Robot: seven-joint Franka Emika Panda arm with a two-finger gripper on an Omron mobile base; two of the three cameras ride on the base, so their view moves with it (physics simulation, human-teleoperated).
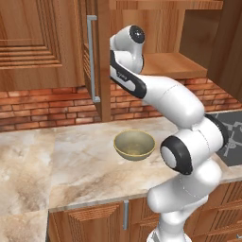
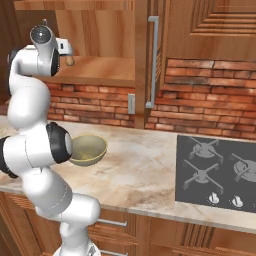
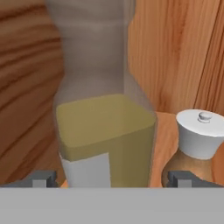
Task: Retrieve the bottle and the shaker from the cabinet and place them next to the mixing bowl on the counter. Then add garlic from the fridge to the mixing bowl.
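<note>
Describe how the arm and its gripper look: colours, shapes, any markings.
The arm is made of smooth, rounded white segments with glossy black bands and round black caps at the joints. One black band near the wrist carries small pale lettering, too small to read. The gripper shows as two small, blocky, dark grey finger tips. No cables are visible.

The cabinet point(image 1: 177, 64) shelf carries the bottle point(image 3: 105, 135) and shaker point(image 3: 197, 140); the counter point(image 1: 71, 160), the mixing bowl point(image 1: 134, 144).

The arm point(image 1: 165, 99) reaches up and forward, its jaws spread wide apart
</note>
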